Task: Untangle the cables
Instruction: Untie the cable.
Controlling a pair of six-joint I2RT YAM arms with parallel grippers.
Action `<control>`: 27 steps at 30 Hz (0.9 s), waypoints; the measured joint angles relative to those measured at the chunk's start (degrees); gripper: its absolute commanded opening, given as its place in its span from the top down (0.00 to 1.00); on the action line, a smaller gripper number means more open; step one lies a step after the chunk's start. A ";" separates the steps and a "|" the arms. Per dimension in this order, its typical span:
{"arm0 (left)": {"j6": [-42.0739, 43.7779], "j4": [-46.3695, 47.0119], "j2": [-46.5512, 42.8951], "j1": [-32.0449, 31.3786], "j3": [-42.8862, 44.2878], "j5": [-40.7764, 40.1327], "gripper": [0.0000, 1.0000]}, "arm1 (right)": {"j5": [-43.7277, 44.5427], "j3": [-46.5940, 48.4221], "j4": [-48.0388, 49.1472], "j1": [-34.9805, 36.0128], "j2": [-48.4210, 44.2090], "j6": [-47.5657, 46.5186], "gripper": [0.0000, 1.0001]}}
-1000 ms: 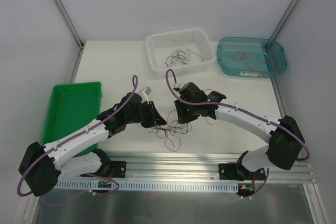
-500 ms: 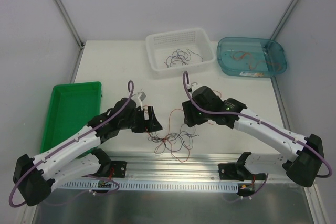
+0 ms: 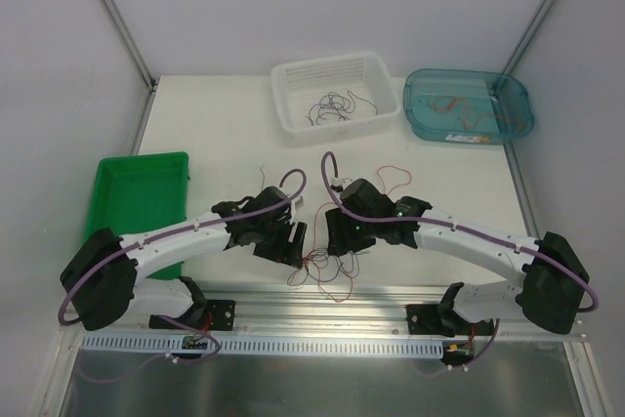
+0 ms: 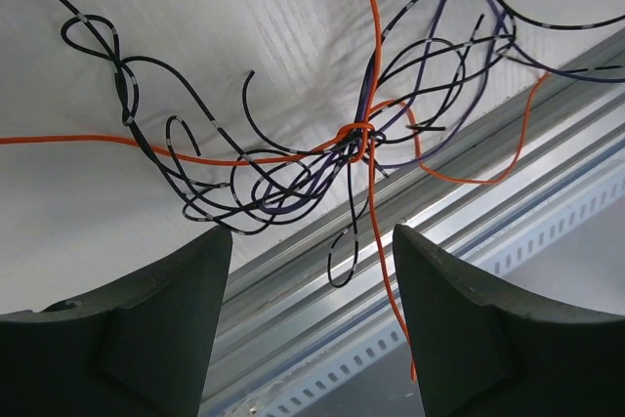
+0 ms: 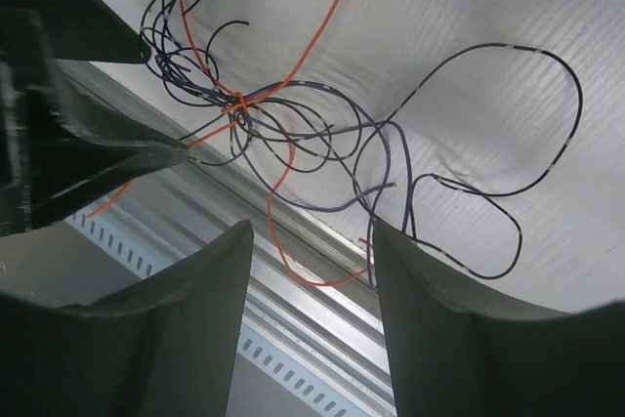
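The cables (image 3: 327, 266) are a small tangle of thin black, purple and orange wires lying at the table's front edge, partly over the metal rail. My left gripper (image 3: 296, 244) is just left of the tangle, open and empty. My right gripper (image 3: 334, 241) is just behind and right of it, also open and empty. In the left wrist view the knot (image 4: 356, 134) lies ahead of the open left gripper (image 4: 312, 275), with an orange strand hanging between the fingers. In the right wrist view the knot (image 5: 239, 104) lies ahead and left of the open right gripper (image 5: 312, 251).
A white basket (image 3: 376, 70) at the back holds dark wires. A teal tub (image 3: 518, 109) at the back right holds orange wires. A green tray (image 3: 137, 207) sits at the left. A loose red strand (image 3: 393, 175) lies behind the right arm. An aluminium rail (image 3: 391, 305) runs along the front.
Both grippers have come down toward the table's front edge, one on each side of the tangle. The tangle lies a little nearer the rail.
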 measured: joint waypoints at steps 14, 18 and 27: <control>-1.38 0.00 18.73 -3.34 9.55 -7.06 0.97 | 0.37 -0.22 2.32 1.66 1.86 4.72 0.44; -1.60 -0.17 20.55 -3.30 11.28 -7.08 1.00 | 1.16 -0.24 2.71 1.64 3.04 6.84 0.47; -6.29 4.92 17.31 -3.30 9.66 -7.10 1.00 | 2.36 -4.66 11.93 2.25 6.67 13.40 0.52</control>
